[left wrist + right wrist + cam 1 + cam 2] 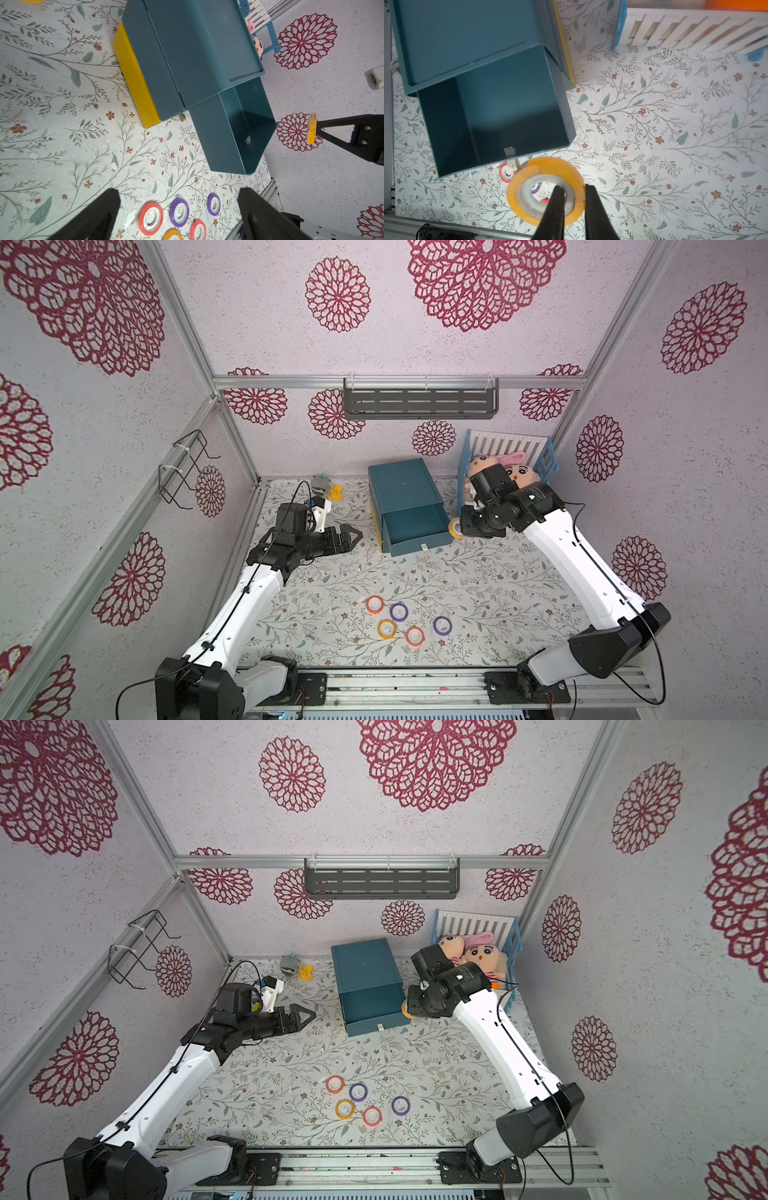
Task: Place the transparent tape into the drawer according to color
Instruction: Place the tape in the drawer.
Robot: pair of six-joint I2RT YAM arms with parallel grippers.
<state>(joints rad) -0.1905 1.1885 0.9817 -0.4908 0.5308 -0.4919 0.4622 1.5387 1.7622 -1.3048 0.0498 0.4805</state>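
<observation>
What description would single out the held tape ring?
Find the teal drawer unit at the back. Beside its open drawer, the fingers of the right gripper pinch a yellow-orange tape ring. It alone is aloft; five others lie flat near the front.

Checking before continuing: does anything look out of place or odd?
Nothing spilled or broken. One yellow-orange tape ring is gripped in the right claw beside the open blue drawer; five rings lie flat on the table.

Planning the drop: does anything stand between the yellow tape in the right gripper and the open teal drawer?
Nothing loose. The yellow tape, held by the right gripper, hangs beside the open teal drawer; only that drawer's side wall lies between, and its inside is empty.
</observation>
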